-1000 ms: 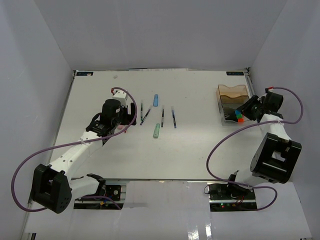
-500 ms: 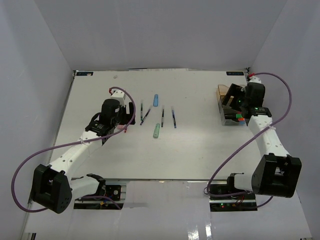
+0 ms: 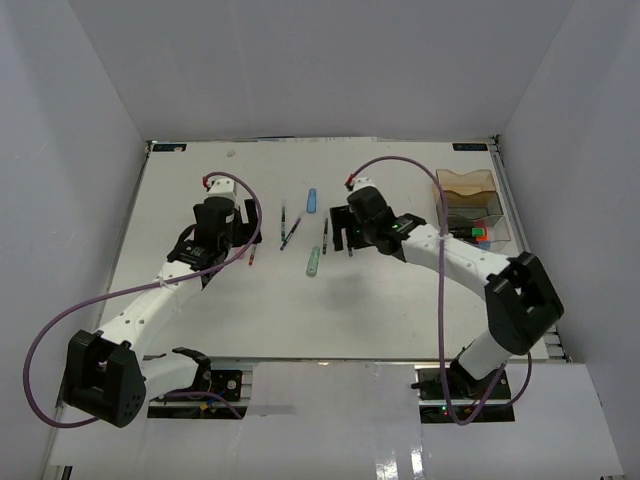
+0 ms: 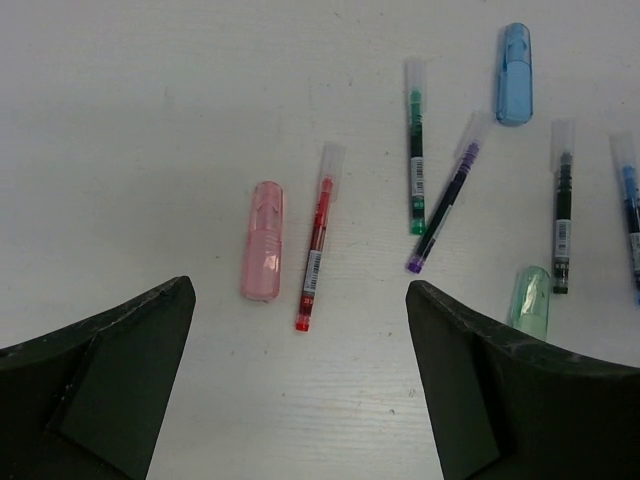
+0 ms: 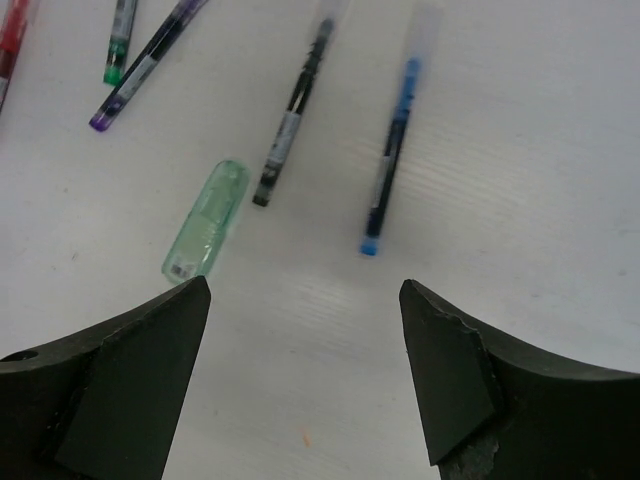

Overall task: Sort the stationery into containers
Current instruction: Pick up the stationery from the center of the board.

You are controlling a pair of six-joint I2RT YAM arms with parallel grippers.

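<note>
Blue pen (image 5: 389,157) just ahead of right gripper (image 5: 305,292), jaws apart

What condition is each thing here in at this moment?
left gripper, open and empty
right gripper, open and empty
red pen, lying loose
green pen, lying loose
purple pen, lying loose
black pen, lying loose
blue pen, lying loose
pink piece, lying loose
blue piece, lying loose
mint piece, lying loose
clear tray, holding markers
amber tray, looks empty
</note>
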